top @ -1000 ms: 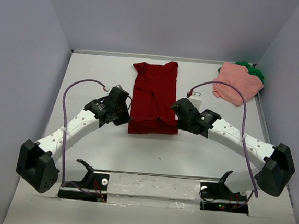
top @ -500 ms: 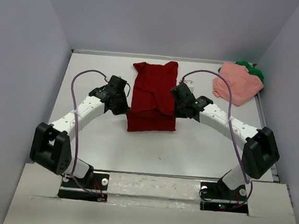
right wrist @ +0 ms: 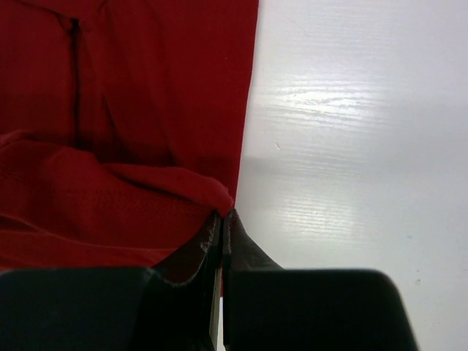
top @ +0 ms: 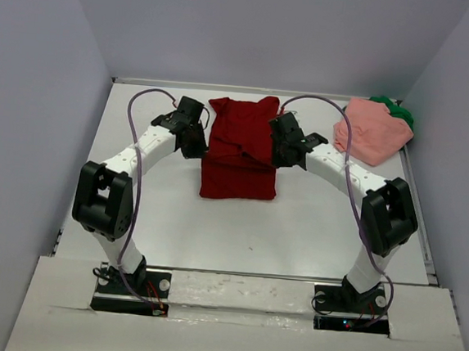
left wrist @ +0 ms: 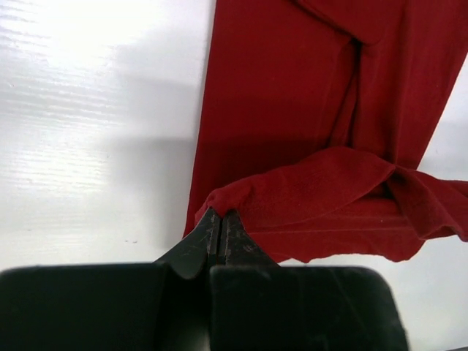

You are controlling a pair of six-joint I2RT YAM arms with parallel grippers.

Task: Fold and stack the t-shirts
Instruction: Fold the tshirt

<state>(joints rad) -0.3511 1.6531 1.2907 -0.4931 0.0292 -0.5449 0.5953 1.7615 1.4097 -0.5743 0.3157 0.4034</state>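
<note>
A dark red t-shirt [top: 241, 147] lies lengthwise mid-table, its near part doubled over toward the back. My left gripper [top: 198, 146] is shut on the left corner of that lifted hem [left wrist: 219, 201]. My right gripper [top: 279, 155] is shut on the hem's right corner [right wrist: 223, 201]. Both hold the cloth a little above the layer below. A salmon pink t-shirt [top: 374, 130] lies bunched at the back right, partly on top of a green t-shirt [top: 400, 113] of which only an edge shows.
Grey walls close in the white table [top: 238, 233] on the left, back and right. The pink and green pile sits close to the right wall. Purple cables [top: 137, 109] loop above both arms.
Both grippers have carried the shirt's near hem toward the back of the table, folding the lower part over the upper part. Both arms have stretched farther out.
</note>
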